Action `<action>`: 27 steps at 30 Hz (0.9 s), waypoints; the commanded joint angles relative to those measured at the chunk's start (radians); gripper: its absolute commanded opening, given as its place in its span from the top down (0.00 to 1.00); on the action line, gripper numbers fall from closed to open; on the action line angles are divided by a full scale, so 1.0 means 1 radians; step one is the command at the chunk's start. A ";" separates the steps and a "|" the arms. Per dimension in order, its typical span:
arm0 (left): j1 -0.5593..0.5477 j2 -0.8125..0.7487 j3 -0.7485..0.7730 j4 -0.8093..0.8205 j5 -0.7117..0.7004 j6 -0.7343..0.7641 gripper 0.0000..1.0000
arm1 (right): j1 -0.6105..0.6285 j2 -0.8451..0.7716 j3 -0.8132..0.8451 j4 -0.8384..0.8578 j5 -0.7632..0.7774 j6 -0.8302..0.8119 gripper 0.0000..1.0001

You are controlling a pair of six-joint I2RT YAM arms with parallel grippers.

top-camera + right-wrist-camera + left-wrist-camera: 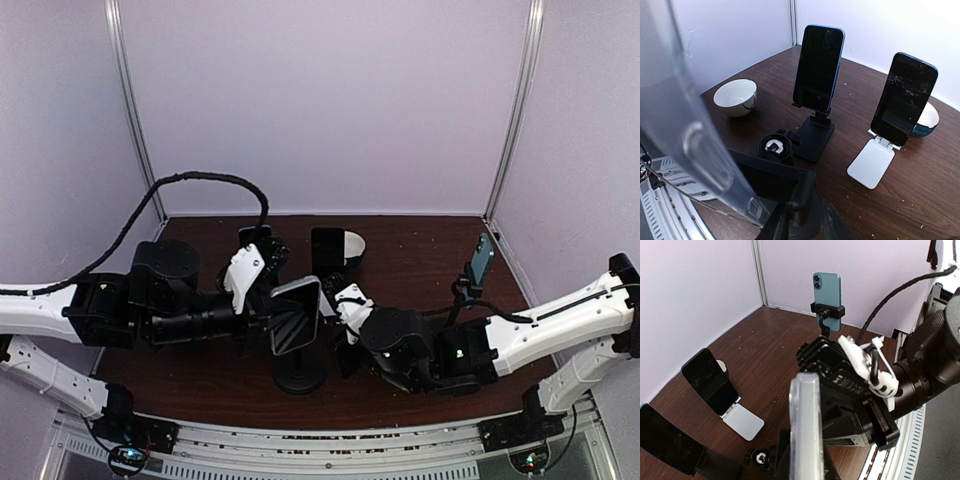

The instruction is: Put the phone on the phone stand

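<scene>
Now, at the near edge of the table (420, 270) is the stand (300, 378), with the phone (297, 315) on top. Your left claw (266, 322) pinches the phone. I can't tell about the right claw (343, 305). The phone looks hard, slippery and breakable, so hold its side edges.

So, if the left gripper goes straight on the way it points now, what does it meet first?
Beyond the clear-cased phone that its jaws seem to hold, most likely the right gripper, close behind it; depth is unclear.
</scene>
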 commanded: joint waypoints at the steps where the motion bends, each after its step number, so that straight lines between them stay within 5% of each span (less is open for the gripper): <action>1: -0.003 0.001 0.052 0.105 -0.087 0.007 1.00 | 0.014 -0.018 -0.004 -0.006 0.000 0.003 0.91; 3: -0.006 0.012 0.059 0.096 -0.106 -0.002 1.00 | 0.014 -0.014 0.003 -0.008 -0.006 0.004 1.00; 13: -0.068 0.153 0.145 -0.049 -0.415 -0.109 1.00 | 0.015 -0.029 0.013 -0.109 0.127 0.129 1.00; 19: -0.070 0.152 0.104 -0.059 -0.465 -0.162 1.00 | 0.014 -0.051 0.022 -0.144 0.225 0.132 1.00; 22: -0.068 0.107 0.052 0.001 -0.450 -0.141 1.00 | 0.015 -0.070 -0.002 -0.096 0.207 0.090 1.00; 24: -0.068 0.069 -0.009 0.137 -0.353 -0.067 1.00 | 0.018 -0.080 -0.040 0.028 0.114 0.041 1.00; 27: -0.067 0.030 -0.077 0.316 -0.220 0.013 1.00 | 0.018 -0.044 0.000 0.001 0.097 0.062 1.00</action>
